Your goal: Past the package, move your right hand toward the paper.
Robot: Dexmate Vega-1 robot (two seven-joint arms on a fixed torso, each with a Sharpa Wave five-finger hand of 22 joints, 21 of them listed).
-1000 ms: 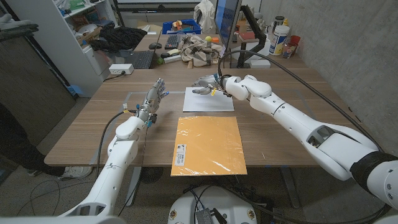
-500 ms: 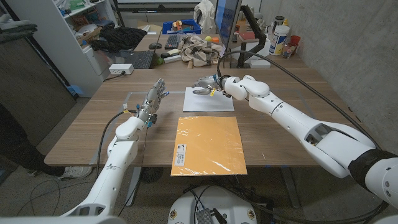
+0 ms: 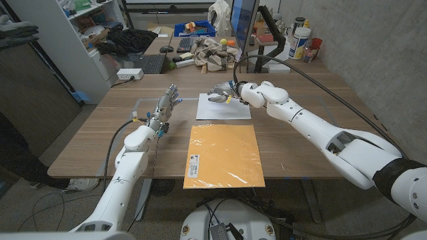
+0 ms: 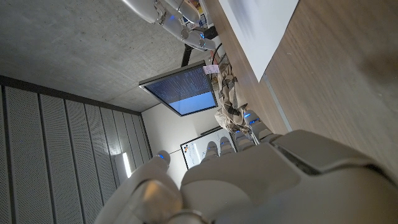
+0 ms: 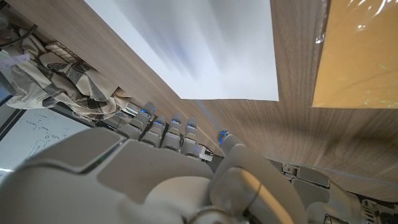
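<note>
Head view: we log our empty right hand (image 3: 219, 93), fingers loosely spread, above the paper (image 3: 224, 106), beyond the package (image 3: 223, 155), ready to grasp it.

White rounded arm shells, grey metallic left hand (image 3: 165, 110), black cable, black forearm band

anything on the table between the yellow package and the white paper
No, just a bare strip of wooden table between the package and the paper; the head view and right wrist view both show it.
</note>
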